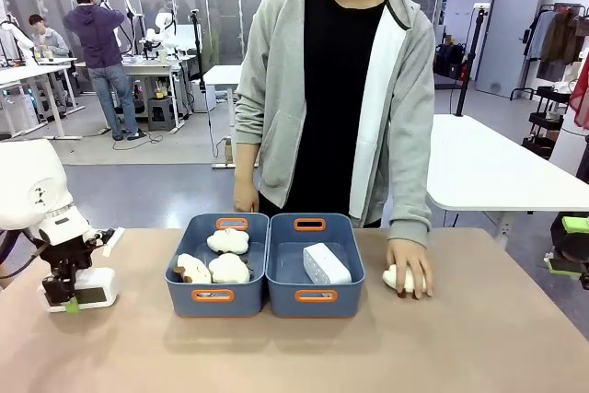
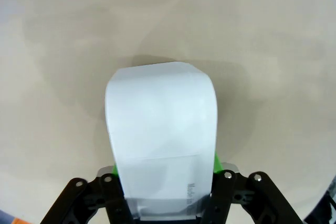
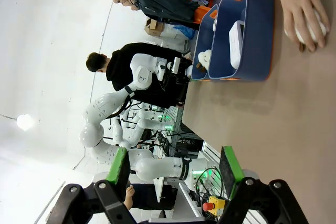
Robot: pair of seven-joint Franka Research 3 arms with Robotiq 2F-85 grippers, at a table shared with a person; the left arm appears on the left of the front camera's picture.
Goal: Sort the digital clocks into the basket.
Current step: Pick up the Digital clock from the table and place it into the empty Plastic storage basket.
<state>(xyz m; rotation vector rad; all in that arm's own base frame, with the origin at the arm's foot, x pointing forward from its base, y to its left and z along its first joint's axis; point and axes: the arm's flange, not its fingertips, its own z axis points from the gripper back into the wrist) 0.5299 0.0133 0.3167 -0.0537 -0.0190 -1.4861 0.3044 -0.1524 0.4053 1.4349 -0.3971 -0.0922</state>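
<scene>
White clock (image 1: 99, 284) on the tabletop (image 1: 276, 356) is being clamped by the left hand (image 1: 66, 299), and next is probably needing a lift across to the blue basket (image 1: 285, 306).

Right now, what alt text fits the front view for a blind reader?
The left gripper holds a digital clock on the table's left side. Two blue baskets stand mid-table, one with plush toys, one with a second clock; a person's hand covers another toy.
</scene>
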